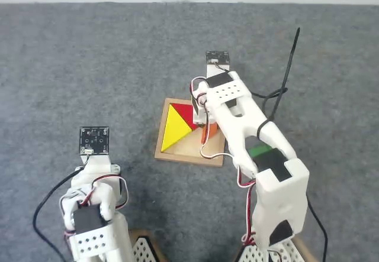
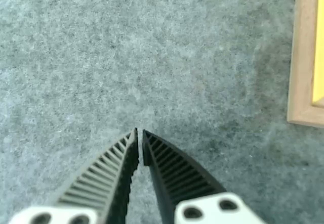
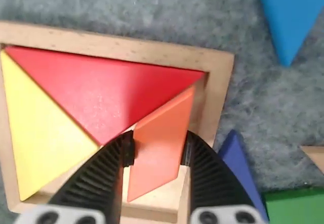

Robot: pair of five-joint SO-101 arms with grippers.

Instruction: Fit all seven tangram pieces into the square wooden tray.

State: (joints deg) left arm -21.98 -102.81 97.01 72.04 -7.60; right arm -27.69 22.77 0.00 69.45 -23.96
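Right now I count two pieces seated in the tray: the yellow triangle and the red triangle, edge to edge. My right end effector grips a third, the orange piece, set against the red triangle's slanted edge near the tray's corner; I cannot tell whether it lies flat. Four more lie on the counter outside the tray: a blue triangle, a dark blue piece just beside the rim, a green piece and a tan piece. My left end effector hangs pinched together and empty over the counter, near the tray's side. I judge the job under halfway.
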